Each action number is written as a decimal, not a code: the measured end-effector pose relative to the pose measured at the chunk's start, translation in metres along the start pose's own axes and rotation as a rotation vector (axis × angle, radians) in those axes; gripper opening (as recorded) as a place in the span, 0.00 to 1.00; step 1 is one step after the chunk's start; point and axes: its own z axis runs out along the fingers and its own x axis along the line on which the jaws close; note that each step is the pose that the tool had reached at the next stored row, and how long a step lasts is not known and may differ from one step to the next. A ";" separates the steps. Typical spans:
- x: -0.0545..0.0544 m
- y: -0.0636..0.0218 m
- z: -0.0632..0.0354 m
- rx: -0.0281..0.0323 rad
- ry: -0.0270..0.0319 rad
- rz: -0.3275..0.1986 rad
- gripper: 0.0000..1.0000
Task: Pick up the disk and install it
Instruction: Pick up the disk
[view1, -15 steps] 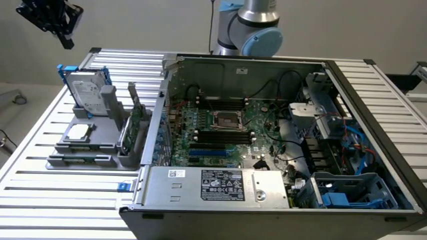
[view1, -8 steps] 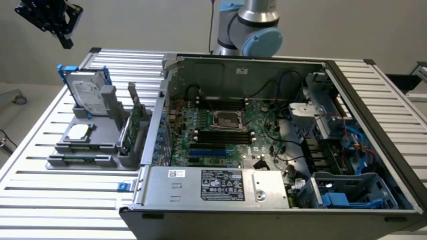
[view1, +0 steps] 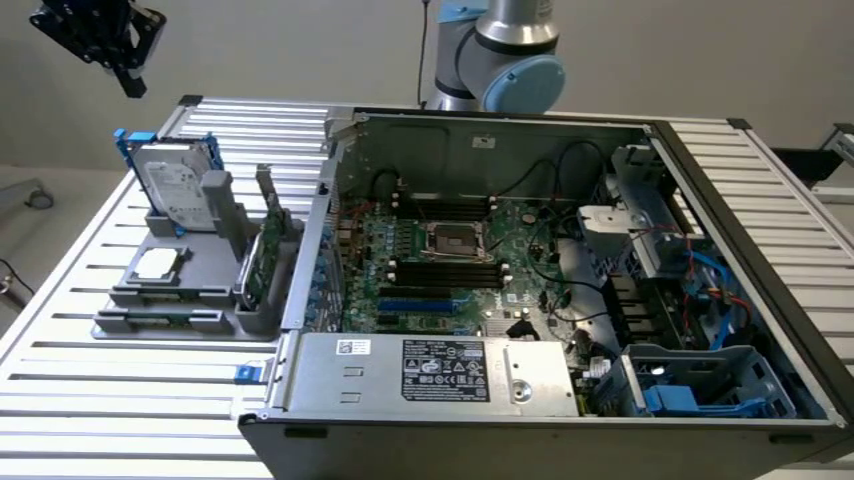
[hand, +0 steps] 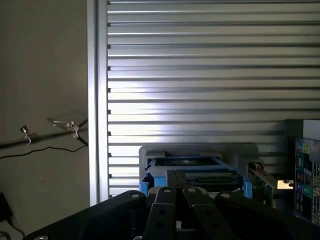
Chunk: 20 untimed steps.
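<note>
Blue-framed disk (view1: 180, 185) upright, gripper (view1: 131, 80) seemingly closed above

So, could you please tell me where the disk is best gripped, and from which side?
Probably by its upper edge, coming from straight above. The disk stands on edge in the grey holder with its lower part sunk in the slot, so only the top stands free. Closing across its thin thickness, on the flat faces just under the top bar of the blue carrier, looks safest.
</note>
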 end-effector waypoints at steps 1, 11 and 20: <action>0.000 0.0000 0.0000 0.0000 0.0001 0.000 0.11; 0.000 -0.0001 0.0011 0.0005 0.0067 -0.107 0.11; 0.000 -0.0002 0.0022 0.0015 0.0180 -0.271 0.11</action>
